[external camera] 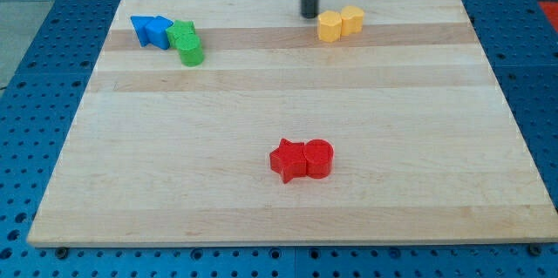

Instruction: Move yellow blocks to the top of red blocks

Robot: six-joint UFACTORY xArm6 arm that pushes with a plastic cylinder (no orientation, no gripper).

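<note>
Step in hand: you are lining up on the yellow pair; by my judgement no push toward the reds has landed yet.
My tip: at the view's top, just beside the yellow hexagonal block, on its upper-left side; contact cannot be told from here.
Hand state: there is no jaw to open or close, only a bare rod; it holds nothing.
Yellow blocks: the hexagonal one and a second yellow block touch each other near the top edge of the wooden board, right of centre.
Red blocks: a red star and a red cylinder, touching, low on the board, well apart from the yellows.
Next move: you likely need to get above the yellows and push them down-view, stopping just above the reds.
Risk: the pair may split under an off-centre push.
Bystanders: blue blocks and green blocks cluster top-left, clear of the path.
</note>
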